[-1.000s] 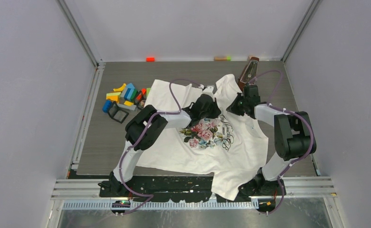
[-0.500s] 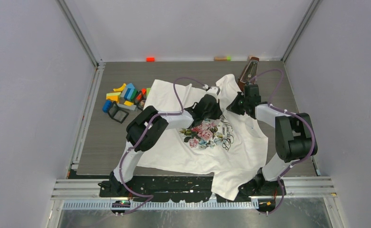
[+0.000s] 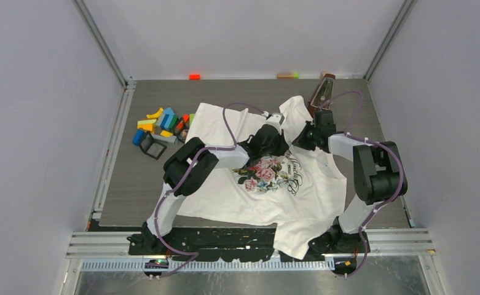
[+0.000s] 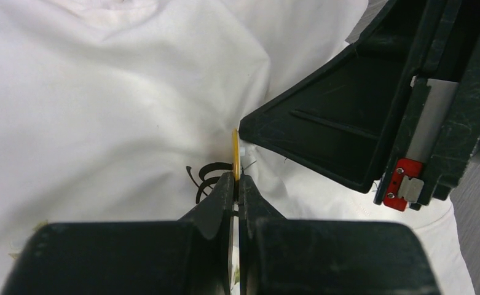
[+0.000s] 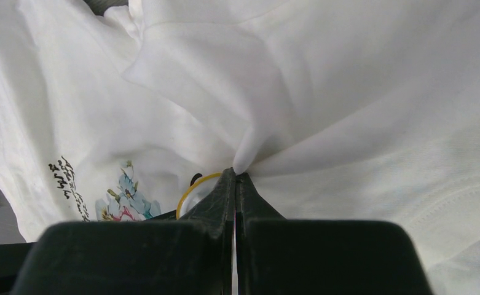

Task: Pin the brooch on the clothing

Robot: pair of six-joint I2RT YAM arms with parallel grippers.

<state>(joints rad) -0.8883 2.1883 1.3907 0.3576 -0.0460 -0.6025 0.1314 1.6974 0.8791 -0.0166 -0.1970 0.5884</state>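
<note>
The clothing [image 3: 237, 196] is a white T-shirt with a rose print, spread across the table. My left gripper [image 3: 284, 142] [image 4: 236, 178] is shut on the brooch [image 4: 235, 153], a thin disc with a yellow rim held edge-on just above the dark lettering. My right gripper [image 3: 297, 140] [image 5: 235, 174] is shut on a pinched-up fold of the clothing [image 5: 360, 92]. Its tip meets the brooch's edge in the left wrist view. The brooch's yellow rim [image 5: 191, 190] shows just left of the right fingers. The pin itself is hidden.
Coloured blocks [image 3: 160, 123] and black frames [image 3: 153, 147] lie left of the shirt. A brown wooden object [image 3: 322, 91] stands behind the right arm. Small blocks [image 3: 194, 76] sit along the back wall. A shirt sleeve [image 3: 295, 239] hangs over the near edge.
The left wrist has shifted slightly, with the grippers' tips still together. Both grippers have stayed shut.
</note>
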